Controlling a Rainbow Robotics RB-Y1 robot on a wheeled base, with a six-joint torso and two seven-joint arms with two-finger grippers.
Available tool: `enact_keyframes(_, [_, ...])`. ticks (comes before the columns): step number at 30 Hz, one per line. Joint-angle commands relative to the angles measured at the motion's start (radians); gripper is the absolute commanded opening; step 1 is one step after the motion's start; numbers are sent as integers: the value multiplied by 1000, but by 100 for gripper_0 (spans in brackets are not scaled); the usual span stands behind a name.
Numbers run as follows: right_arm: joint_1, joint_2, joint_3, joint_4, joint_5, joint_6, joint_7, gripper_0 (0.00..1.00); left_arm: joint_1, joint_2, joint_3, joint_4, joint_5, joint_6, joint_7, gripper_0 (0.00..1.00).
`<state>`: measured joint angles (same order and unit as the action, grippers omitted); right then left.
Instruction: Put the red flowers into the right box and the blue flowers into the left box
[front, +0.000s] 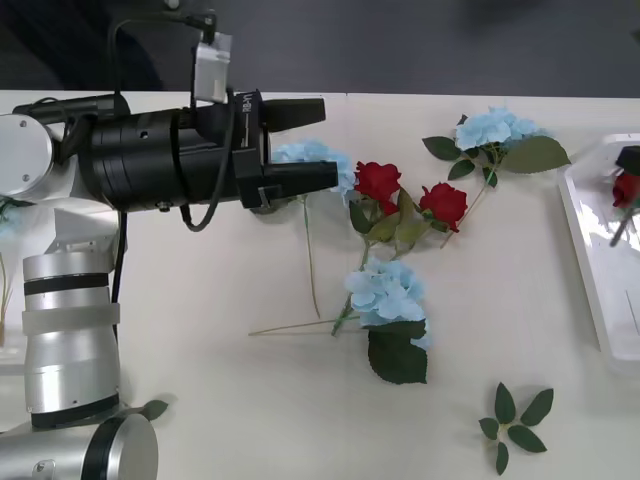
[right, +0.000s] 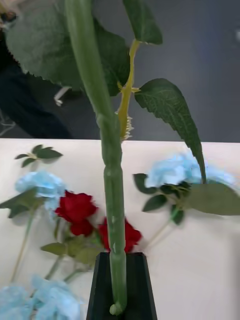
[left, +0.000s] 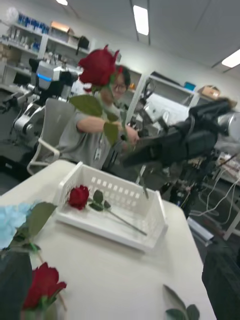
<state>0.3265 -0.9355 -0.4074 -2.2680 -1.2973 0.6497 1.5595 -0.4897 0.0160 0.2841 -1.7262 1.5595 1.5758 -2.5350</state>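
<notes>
My right gripper (right: 118, 282) is shut on the thick green stem of a red flower (left: 100, 65), which it holds upright above the right box (left: 100, 231). Another red flower (left: 78, 196) lies inside that box (front: 590, 250). Two red flowers (front: 378, 182) (front: 444, 203) rest mid-table among the blue flowers (front: 385, 293) (front: 497, 127). A third blue flower (front: 312, 152) lies just behind my left gripper (front: 325, 143), which hovers open and empty over the table. My left arm hides the left box.
A loose green leaf sprig (front: 515, 425) lies near the front right of the table, and a smaller leaf (front: 152, 408) sits beside my left arm's base. Bare table stretches across the front middle.
</notes>
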Motion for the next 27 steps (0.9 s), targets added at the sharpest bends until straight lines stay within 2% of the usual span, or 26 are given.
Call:
enact_keyframes(1, [48, -37, -70, 62, -7, 41, -39, 0, -3, 56, -22, -58, -30, 10, 137, 100])
enact_keyframes(6, [55, -106, -128, 194, -5, 119, -52, 0, -1, 153, -30, -61, -33, 10, 274, 100])
enact_keyframes(13, [14, -210, -122, 415, 15, 222, -61, 0, -1, 254, -34, -87, -96, 16, 446, 100])
enact_keyframes(21, [-14, -258, -108, 570, 58, 248, -61, 0, -3, 274, -60, -136, -294, 70, 631, 100])
enact_keyframes(27, [-67, -281, -28, 688, 95, 220, -55, 0, -4, 269, -100, -165, -438, 55, 900, 100])
